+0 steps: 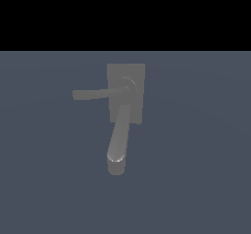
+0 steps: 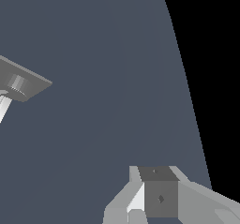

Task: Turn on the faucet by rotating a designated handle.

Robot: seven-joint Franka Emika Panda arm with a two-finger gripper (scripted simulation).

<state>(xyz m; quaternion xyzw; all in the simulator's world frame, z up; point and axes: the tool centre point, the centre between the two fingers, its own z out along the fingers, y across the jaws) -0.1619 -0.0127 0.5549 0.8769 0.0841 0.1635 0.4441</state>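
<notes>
Grey faucet (image 1: pixel 126 93), handle (image 1: pixel 95 94) sideways

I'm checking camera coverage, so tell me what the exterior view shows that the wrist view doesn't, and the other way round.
Only the exterior view shows the whole faucet: its handle pointing toward that view's left, and its thick spout. Only the wrist view shows the gripper, away from the faucet. Both show the base plate and the blue-grey floor.

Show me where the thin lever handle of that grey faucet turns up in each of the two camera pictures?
Exterior view: the handle sticks out from its hub toward the exterior view's left, above the spout.
Wrist view: only a pale sliver at the picture's edge, possibly the handle; unclear.
Shared landmark: the base plate.
</notes>
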